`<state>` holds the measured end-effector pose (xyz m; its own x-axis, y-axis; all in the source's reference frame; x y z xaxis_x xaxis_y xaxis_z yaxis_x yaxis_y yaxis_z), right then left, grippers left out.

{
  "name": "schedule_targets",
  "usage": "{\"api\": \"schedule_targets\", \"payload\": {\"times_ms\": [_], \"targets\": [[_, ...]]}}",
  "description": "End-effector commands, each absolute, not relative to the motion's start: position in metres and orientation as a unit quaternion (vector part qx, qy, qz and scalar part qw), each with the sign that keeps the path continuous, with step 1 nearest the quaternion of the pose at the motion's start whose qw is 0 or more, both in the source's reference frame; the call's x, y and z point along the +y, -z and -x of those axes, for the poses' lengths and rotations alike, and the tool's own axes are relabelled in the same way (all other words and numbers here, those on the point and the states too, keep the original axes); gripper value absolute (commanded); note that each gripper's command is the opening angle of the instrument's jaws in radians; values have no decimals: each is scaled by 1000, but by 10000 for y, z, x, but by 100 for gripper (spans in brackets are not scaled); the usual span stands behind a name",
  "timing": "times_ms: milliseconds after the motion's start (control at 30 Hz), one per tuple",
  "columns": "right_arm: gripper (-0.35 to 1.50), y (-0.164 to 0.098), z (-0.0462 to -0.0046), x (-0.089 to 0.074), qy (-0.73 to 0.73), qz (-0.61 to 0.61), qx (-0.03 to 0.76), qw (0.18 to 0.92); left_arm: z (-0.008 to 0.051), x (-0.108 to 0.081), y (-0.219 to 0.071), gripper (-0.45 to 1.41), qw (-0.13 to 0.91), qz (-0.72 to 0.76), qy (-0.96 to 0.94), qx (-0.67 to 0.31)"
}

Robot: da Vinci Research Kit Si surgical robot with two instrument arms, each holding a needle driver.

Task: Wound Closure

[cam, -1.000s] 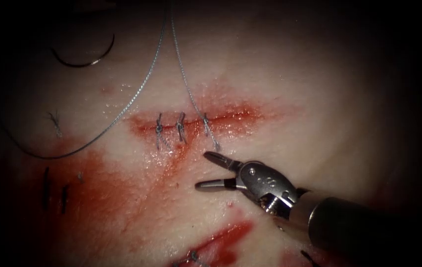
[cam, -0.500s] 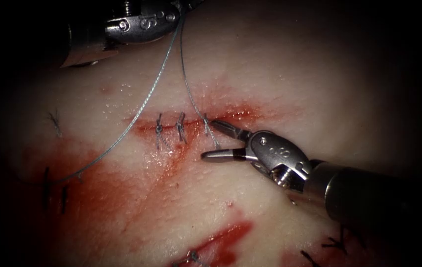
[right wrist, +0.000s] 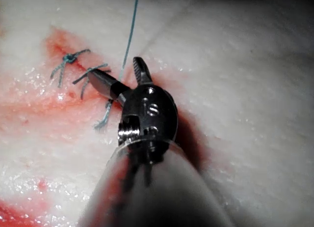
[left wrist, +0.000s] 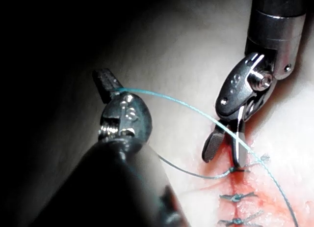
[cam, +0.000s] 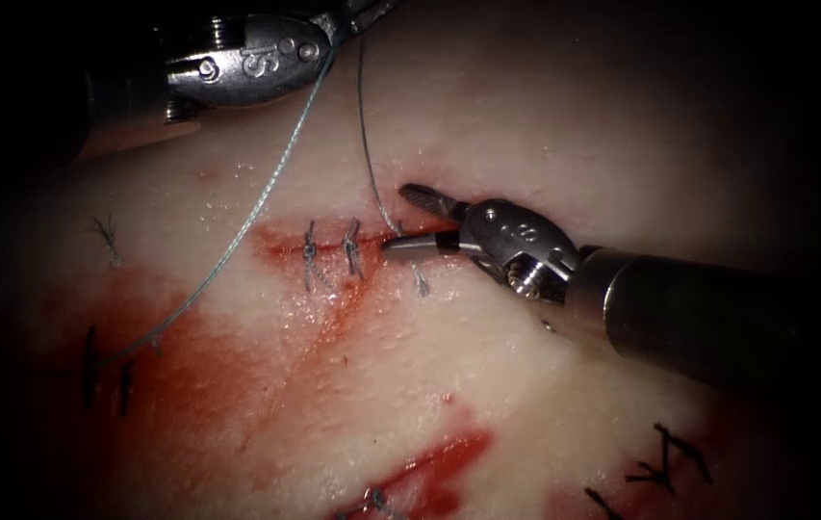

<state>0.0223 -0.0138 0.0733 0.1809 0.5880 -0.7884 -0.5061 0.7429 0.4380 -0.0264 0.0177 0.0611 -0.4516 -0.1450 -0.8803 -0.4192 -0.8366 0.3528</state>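
Note:
The cut in the tissue runs across the middle and carries two knotted stitches. A third stitch sits to their right with a short tail below it. My left tool is at the top left, shut on the thread. One strand drops from it to the third stitch and another sweeps down to the left. My right tool reaches in from the right. It is open and holds nothing, with its jaws either side of the strand just above the third stitch.
Red fluid spreads below and left of the cut. A second red gash lies at the bottom. Cut thread ends lie at the left, and dark stitches sit at the lower left and lower right.
My right tool rose from below the cut to the third stitch, jaws still open. My left tool came in at the top left with the thread, covering where the needle lay.

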Motion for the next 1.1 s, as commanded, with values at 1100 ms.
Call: {"api": "schedule_targets", "payload": {"times_ms": [1100], "targets": [[148, -756, -291, -113, -319, -36, 553, 769, 278, 172, -571, -45, 86, 535, -792, 282]]}}
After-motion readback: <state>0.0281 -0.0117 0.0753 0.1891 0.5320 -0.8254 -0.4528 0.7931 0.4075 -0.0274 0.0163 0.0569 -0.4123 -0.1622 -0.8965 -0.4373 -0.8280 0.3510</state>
